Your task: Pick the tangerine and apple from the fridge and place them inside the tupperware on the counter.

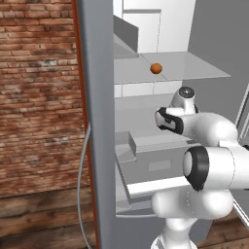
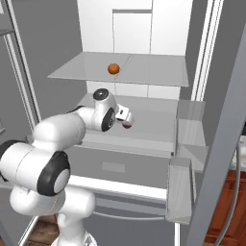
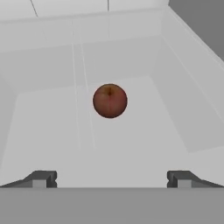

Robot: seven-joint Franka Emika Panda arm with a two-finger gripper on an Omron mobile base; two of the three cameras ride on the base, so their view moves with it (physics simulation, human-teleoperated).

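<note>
While poised, gripper [image 3: 111, 178] faces apple [image 3: 110, 101].

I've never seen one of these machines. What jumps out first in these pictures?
The white arm reaching into the open fridge, toward the lower shelf. Ahead of its open gripper sits a dark red apple on the pale floor of that shelf, not yet touched. One shelf higher, a bright orange tangerine rests alone.
</note>
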